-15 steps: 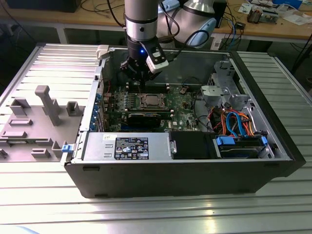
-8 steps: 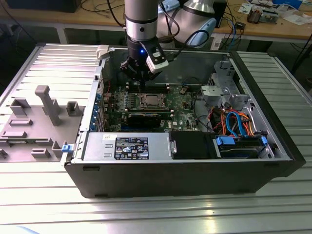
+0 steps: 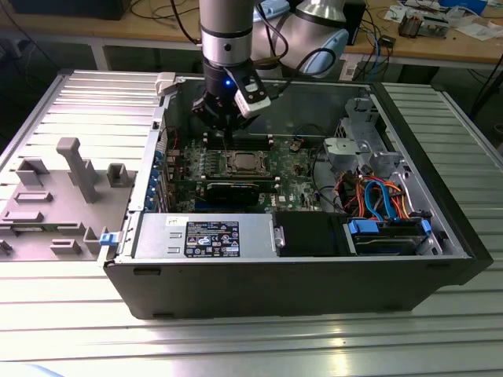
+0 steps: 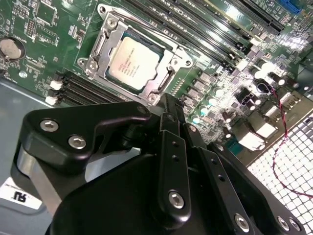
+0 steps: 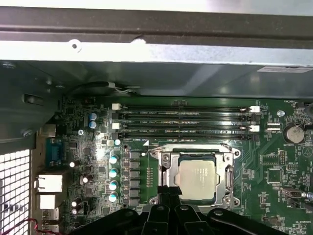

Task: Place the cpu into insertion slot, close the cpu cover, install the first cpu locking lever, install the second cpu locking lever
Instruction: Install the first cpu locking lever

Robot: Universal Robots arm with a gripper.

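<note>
In the exterior view I see the gripper (image 3: 226, 140) inside the open computer case (image 3: 299, 290), at eleven o'clock from the cpu (image 3: 240, 163). In the second wrist view its fingers are clenched on nothing, just beside the cpu cover (image 4: 96, 49), which lies flat around the cpu (image 4: 133, 62). The first wrist view agrees, with the gripper (image 5: 168, 190) at the cover's edge.

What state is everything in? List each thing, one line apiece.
cpu: seated in the insertion slot, metal top up.
cpu cover: closed down around the chip.
gripper: shut, empty, tips beside the cover's edge.
memory slots: empty, except for a module in one on the near side of the cpu.
computer case: lying flat, side open.
</note>
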